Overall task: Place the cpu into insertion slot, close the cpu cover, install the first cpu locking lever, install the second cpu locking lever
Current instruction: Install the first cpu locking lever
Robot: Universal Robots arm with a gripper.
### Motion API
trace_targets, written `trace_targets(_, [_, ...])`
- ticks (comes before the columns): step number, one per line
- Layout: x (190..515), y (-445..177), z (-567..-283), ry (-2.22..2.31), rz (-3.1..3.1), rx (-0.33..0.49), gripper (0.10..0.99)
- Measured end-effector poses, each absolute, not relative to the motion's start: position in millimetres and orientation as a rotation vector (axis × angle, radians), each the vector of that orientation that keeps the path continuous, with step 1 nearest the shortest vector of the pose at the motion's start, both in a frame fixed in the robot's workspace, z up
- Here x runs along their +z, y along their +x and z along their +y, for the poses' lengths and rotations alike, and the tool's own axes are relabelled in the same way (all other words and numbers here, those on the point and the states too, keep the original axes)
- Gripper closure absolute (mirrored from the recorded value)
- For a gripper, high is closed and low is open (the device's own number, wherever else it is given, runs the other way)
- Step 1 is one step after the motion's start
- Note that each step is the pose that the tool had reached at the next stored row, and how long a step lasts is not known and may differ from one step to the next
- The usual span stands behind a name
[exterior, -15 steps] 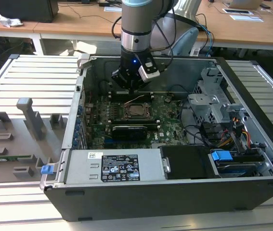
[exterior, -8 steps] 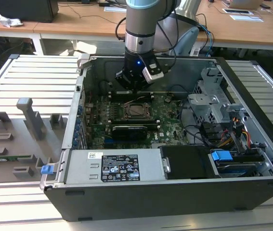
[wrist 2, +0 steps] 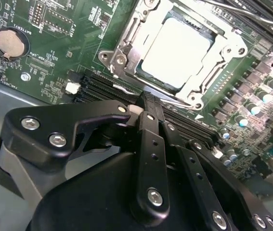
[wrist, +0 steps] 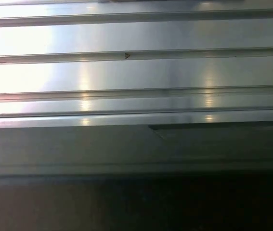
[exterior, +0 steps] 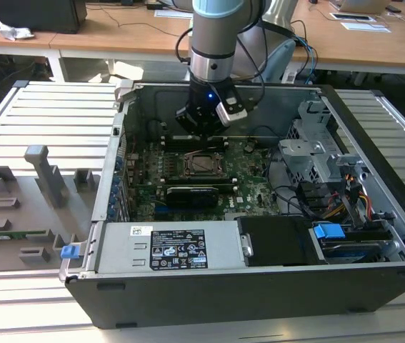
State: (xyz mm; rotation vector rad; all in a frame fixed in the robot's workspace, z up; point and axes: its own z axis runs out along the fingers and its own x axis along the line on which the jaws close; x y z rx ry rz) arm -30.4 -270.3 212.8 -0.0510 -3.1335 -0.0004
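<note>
Dull silver-grey square cpu (wrist 2: 175,52) seated in the metal-rimmed socket under the closed silvery cover frame (wrist 2: 126,53); black gripper (wrist 2: 148,103), fingers pressed together, empty, beside it; lever work wants slow, square pressure.

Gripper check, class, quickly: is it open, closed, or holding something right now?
Gripper: closed, holding nothing visible, just beside the chip, which sits in its socket under the metal cover.

Black screwed hand (wrist 2: 148,103); silvery, perhaps blue-capped arm (exterior: 216,36).
</note>
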Motion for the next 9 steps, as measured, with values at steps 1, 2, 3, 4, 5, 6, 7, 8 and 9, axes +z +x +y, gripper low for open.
trace_targets(1, [212.0, -29.5, -270.3, -0.051, -3.134, -0.001, 0.980])
trace_targets(2, [211.0, -28.0, -270.3, -0.051, -3.133, 0.000, 0.980])
trace_targets(3, [209.8, -26.2, -270.3, -0.051, -3.134, 0.000, 0.980])
trace_targets(4, [208.3, -23.9, -270.3, -0.051, -3.133, 0.000, 0.980])
trace_targets(5, [207.8, -23.2, -270.3, -0.051, -3.133, 0.000, 0.980])
trace_targets(6, [207.3, -22.9, -270.3, -0.051, -3.134, -0.001, 0.980])
trace_targets(7, [206.7, -22.7, -270.4, -0.051, -3.133, 0.000, 0.980])
trace_targets(8, [206.1, -22.5, -270.4, -0.051, -3.133, -0.001, 0.980])
trace_targets(9, [205.6, -22.4, -270.4, -0.051, -3.133, 0.000, 0.980])
